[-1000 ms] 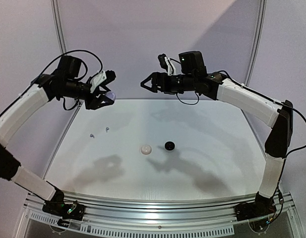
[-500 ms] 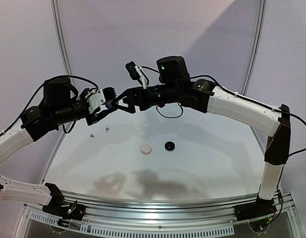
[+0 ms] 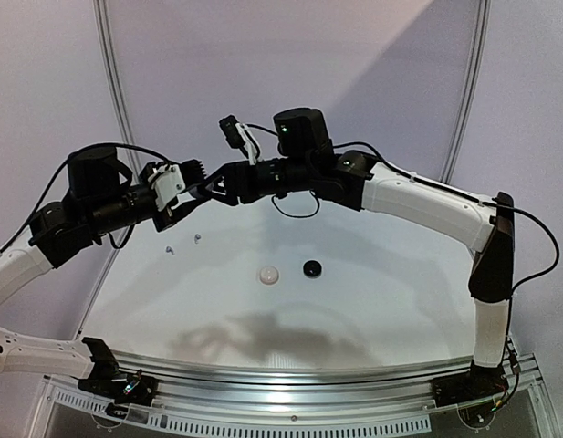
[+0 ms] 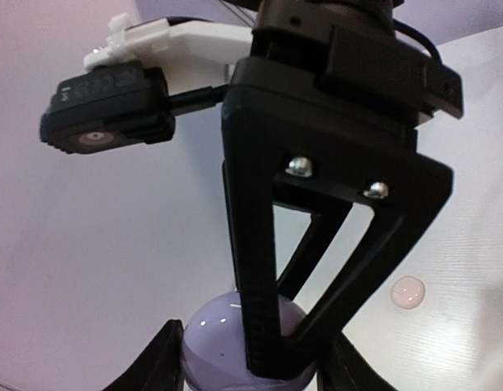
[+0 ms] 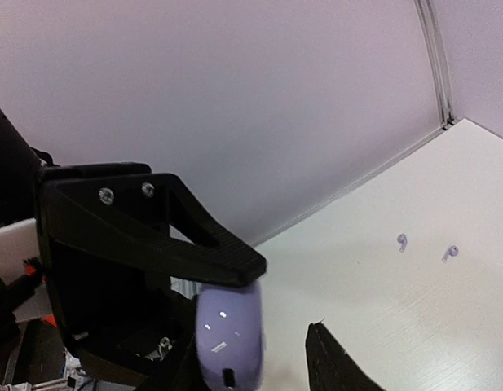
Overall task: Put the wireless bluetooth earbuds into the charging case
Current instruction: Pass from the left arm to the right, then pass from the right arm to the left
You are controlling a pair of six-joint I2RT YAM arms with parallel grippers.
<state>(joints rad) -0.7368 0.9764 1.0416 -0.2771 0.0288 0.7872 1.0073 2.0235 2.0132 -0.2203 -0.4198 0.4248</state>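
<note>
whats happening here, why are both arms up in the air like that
Both arms meet in mid-air above the table. The left gripper holds a lavender case between its fingers. The right gripper has its fingers around the same case, but it is unclear whether they have clamped. A tiny earbud and a second earbud lie loose on the table, not yet in a case. A white puck and a black puck sit near the middle.

lavender case [image 4: 210, 342] cut off by the bottom edge; earbuds [image 3: 197, 239] mere specks overhead.
</note>
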